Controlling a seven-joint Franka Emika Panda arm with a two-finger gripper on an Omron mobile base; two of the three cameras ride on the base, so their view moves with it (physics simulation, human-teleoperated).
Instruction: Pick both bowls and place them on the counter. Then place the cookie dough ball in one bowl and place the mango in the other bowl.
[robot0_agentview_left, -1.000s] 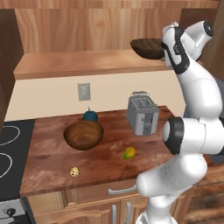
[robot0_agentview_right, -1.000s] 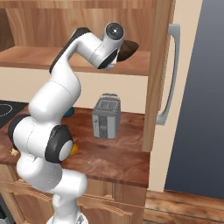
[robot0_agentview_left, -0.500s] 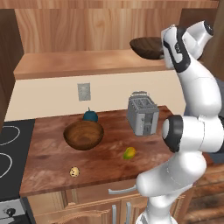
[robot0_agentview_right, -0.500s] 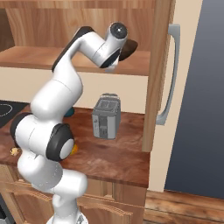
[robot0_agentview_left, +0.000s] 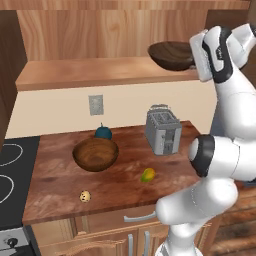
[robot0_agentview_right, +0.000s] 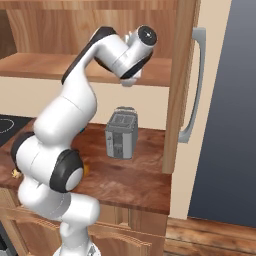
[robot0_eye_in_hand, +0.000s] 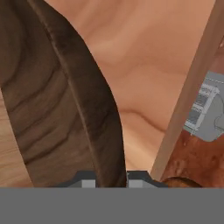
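The wider dark bowl (robot0_agentview_left: 170, 54) sits on the pale wooden shelf (robot0_agentview_left: 100, 72), up at the right. My gripper (robot0_eye_in_hand: 111, 177) is shut on its right rim; in the hand view the dark rim (robot0_eye_in_hand: 83, 109) runs down between the two fingertips. The deeper reddish bowl (robot0_agentview_left: 95, 154) stands upright on the counter (robot0_agentview_left: 55, 175), left of centre. The mango (robot0_agentview_left: 147, 174) lies on the counter to its right. The cookie dough ball (robot0_agentview_left: 85, 196) rests near the counter's front edge.
A silver toaster (robot0_agentview_left: 163, 131) stands at the back right of the counter, below the shelf. A dark teal round thing (robot0_agentview_left: 103, 132) sits behind the reddish bowl. A black stovetop (robot0_agentview_left: 10, 170) borders the counter on the left. A tall cabinet side (robot0_agentview_right: 177, 85) rises to the right.
The gripper has gone from open to shut on the dark bowl's rim. The arm has moved a little to the right; the bowl has hardly shifted.
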